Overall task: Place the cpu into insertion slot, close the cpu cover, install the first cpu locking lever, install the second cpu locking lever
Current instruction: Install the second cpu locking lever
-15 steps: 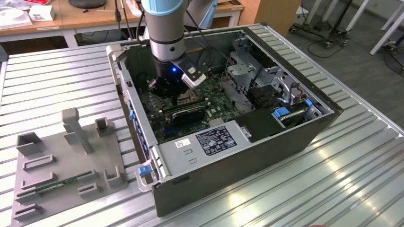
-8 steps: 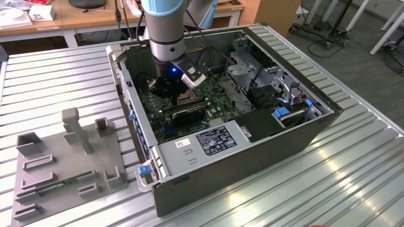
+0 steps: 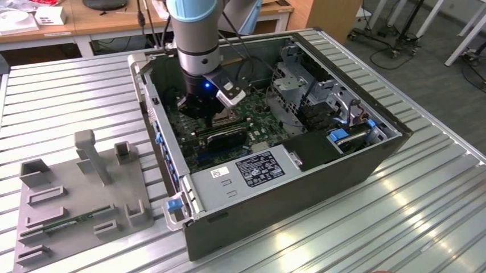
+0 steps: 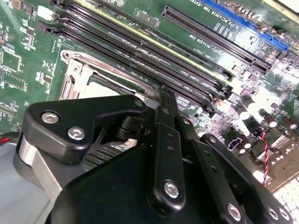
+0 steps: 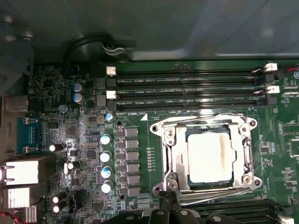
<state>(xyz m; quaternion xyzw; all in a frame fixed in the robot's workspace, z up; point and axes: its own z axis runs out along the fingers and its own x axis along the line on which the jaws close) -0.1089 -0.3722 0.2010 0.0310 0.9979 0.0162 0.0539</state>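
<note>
A: Cpu [image 5: 209, 156] seated flat in insertion slot [image 5: 174, 164], cpu cover [image 5: 243, 154] down around it, framing the pale face.
B: Gripper [image 4: 164, 95]?
A: Fingers pressed together, holding nothing, poised just beside the socket edge.
B: Handling?
A: Probably light, rigid, fragile underneath. Best held by edges only; thin wire levers likely springy.

You have one cpu [image 5: 209, 157] under one cover [image 5: 208, 156], one case [image 3: 304, 182] on the counter [image 3: 68, 102], one grey fixture [image 3: 76, 199] and four silver capacitors [image 5: 106, 163] in a row.
</note>
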